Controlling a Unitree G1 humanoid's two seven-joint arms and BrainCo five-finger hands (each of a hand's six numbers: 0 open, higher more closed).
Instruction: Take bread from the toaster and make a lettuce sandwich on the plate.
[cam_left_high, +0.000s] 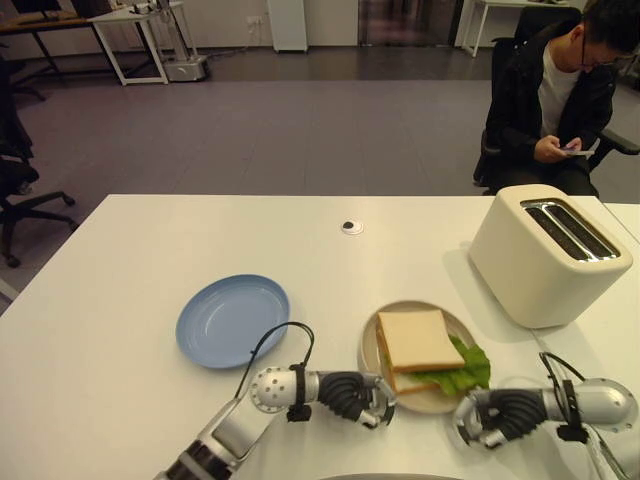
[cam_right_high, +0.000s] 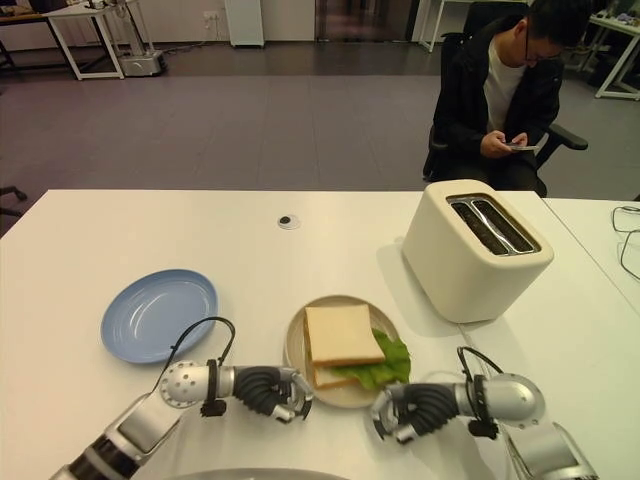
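Left robot hand (cam_left_high: 355, 395), right robot hand (cam_left_high: 500, 415) curled, empty | sandwich (cam_left_high: 418, 340) | lettuce (cam_left_high: 468, 372) protrudes right

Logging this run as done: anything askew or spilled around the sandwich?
Nothing spilled. The lettuce juts out from under the top slice on the right, toward the plate rim, and that slice sits offset from the bottom slice.

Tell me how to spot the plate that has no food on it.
Start at the cream-coloured boxy toaster on the right of the white table. Left of it sits a round beige plate carrying a lettuce sandwich; further left lies the shallow light-blue plate. It alone is blue and bare.
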